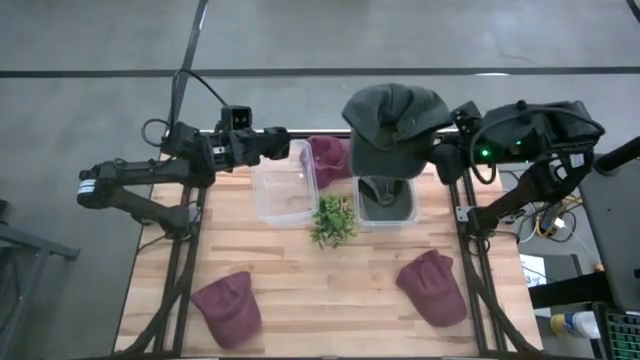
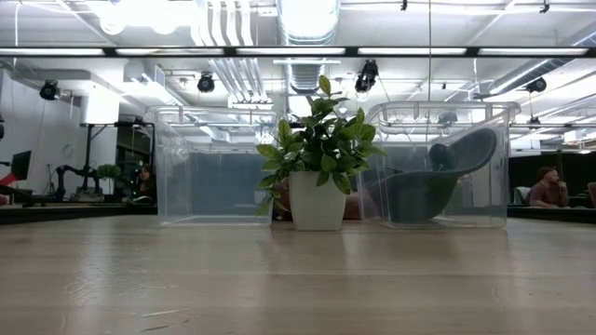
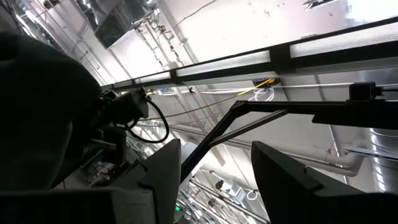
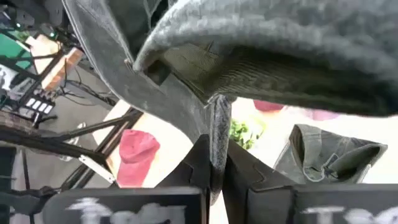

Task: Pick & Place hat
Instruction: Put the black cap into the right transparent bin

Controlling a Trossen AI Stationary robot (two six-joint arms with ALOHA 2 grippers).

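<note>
A dark grey-green hat [image 1: 395,122] hangs in the air over the right clear bin [image 1: 412,212]; my right gripper [image 1: 443,148] is shut on it, coming from the table's right. A second dark hat [image 2: 436,179] lies inside that bin, leaning on its wall. My left gripper [image 1: 293,147] is open and holds nothing, hovering at the far rim of the left clear bin [image 1: 283,190]; its fingers [image 3: 163,168] point up toward the ceiling. The held hat [image 4: 261,43] fills the upper half of the right wrist view. It is out of the low view. My right gripper [image 4: 214,163] pinches a thin band of cloth at the hat's edge [image 4: 217,121] between its two fingers. The fingers come slanting down from the table's right side. The hat is lifted clear, above the right bin and the hat inside it.
Three maroon hats: one behind the bins at the far edge [image 1: 330,157], one near-left [image 1: 228,305], one near-right [image 1: 435,288]. A small potted plant [image 1: 333,220] stands between the bins, toward the table's middle. People sit in the room beyond the table [image 2: 549,186].
</note>
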